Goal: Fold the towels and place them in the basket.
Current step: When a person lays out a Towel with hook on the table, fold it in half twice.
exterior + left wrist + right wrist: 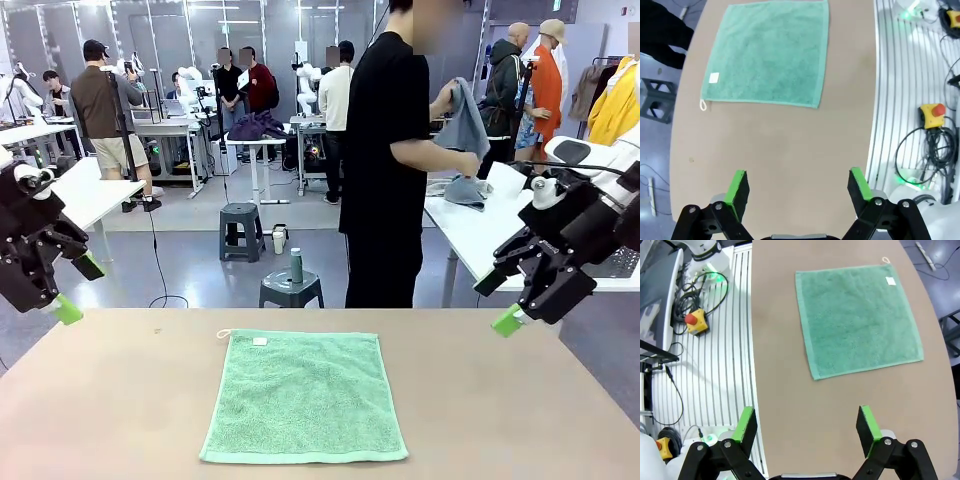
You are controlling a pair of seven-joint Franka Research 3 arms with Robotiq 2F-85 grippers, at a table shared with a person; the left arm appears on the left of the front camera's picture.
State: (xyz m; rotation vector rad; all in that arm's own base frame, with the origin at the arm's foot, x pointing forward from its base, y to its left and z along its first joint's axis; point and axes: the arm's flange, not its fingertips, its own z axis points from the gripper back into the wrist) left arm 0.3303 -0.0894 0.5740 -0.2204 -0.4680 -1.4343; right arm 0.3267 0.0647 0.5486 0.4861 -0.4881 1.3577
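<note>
Since the mint green towel [303,396] lies flat and fully spread on the tan table [120,400], with no fold in it, I judge the task to be at its very start. Every step is left: both towels must be folded and then put into the basket.

On the robot's side of that towel, off the table's edge, cables and a yellow stop-button box [931,114] lie on a slatted floor, clear of any reach. The left gripper [78,288] hangs in the air well to the left of the towel, its jaws spread wide and holding nothing. The right gripper [499,301] hangs well to the towel's right, likewise wide open and empty. Nothing lies on the table between either gripper and the towel, so I see no obstacle to a first grasp. A white tag [260,341] and a corner loop [222,334] mark the towel's far left corner.

Beyond the towel, past the table's far edge, stands a dark stool [291,290] with a bottle [296,265] on it. Farther off and to the right, a person [385,150] in black holds the blue-grey towel [465,120] up over a white side table [480,235], out of the robot's reach for now. A patch of grey lattice [618,262] shows behind the right arm; whether it is the basket I cannot tell.
</note>
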